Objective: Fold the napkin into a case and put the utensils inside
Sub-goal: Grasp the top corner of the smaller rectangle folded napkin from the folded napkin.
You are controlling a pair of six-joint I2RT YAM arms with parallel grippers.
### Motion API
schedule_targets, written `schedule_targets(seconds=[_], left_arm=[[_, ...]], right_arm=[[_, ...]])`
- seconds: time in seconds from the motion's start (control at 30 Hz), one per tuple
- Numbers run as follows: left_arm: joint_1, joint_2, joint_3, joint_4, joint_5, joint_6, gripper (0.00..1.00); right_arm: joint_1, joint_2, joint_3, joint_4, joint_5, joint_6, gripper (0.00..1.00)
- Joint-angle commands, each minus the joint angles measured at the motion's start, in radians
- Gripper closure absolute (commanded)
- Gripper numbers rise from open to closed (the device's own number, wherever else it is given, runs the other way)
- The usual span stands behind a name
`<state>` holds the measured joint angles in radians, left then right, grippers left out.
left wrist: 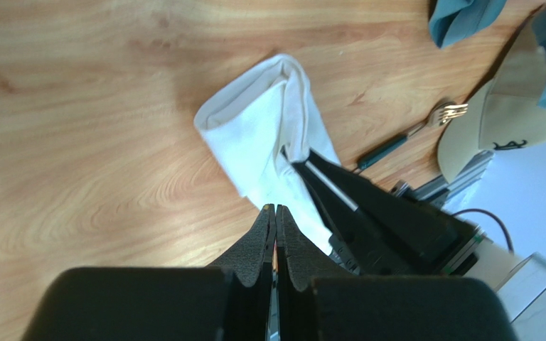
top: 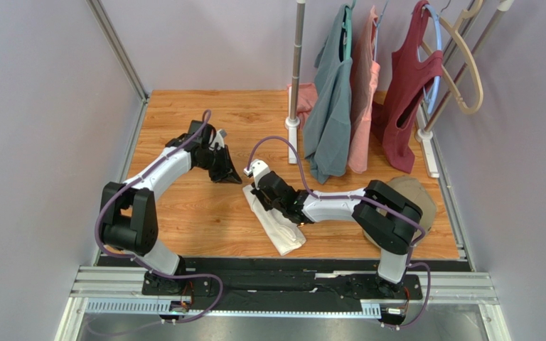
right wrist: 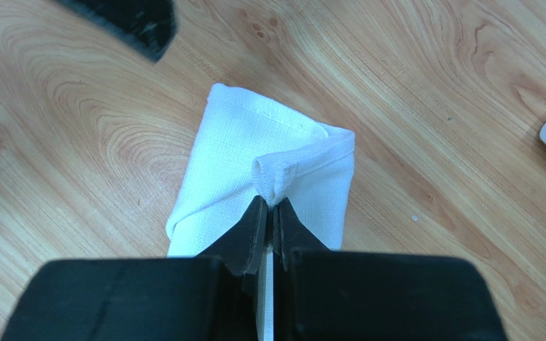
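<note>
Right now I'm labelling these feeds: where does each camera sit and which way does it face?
Top external: above and behind the arm bases, looking down at the table; both arms show whole.
Left wrist: on the left arm, looking forward and down past its shut left gripper at the napkin, a fork and a cap.
Right wrist: on the right arm, looking straight down past the right gripper, shut on a napkin fold.
Shared: all three show the napkin.

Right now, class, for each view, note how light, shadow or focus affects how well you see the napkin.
Top external: even light, soft shadows, right arm covers part of the napkin. Left wrist: napkin bright, far-right corner washed out. Right wrist: weave sharp, right pincer a featureless black.
</note>
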<state>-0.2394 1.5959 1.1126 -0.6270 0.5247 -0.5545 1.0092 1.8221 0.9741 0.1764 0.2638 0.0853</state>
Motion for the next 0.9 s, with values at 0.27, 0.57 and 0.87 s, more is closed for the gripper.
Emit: schedule_targets(seconds=[0.27, 0.57, 0.87], left_arm=[[-0.061, -0.027, -0.18, 0.19, 0.014, -0.125, 0.92], [-0.074, 0.058, -0.174, 0.297, 0.035, -0.193, 0.92], [-0.095, 0.148, -0.169, 0.314, 0.011, -0.234, 0.92]], right_arm=[[-0.043, -0.089, 0.029, -0.071, -0.155, -0.035, 1.0], [-0.069, -0.095, 0.081, -0.208, -0.25, -0.081, 1.0], [-0.104, -0.084, 0.162, -0.343, -0.399, -0.162, 1.0]])
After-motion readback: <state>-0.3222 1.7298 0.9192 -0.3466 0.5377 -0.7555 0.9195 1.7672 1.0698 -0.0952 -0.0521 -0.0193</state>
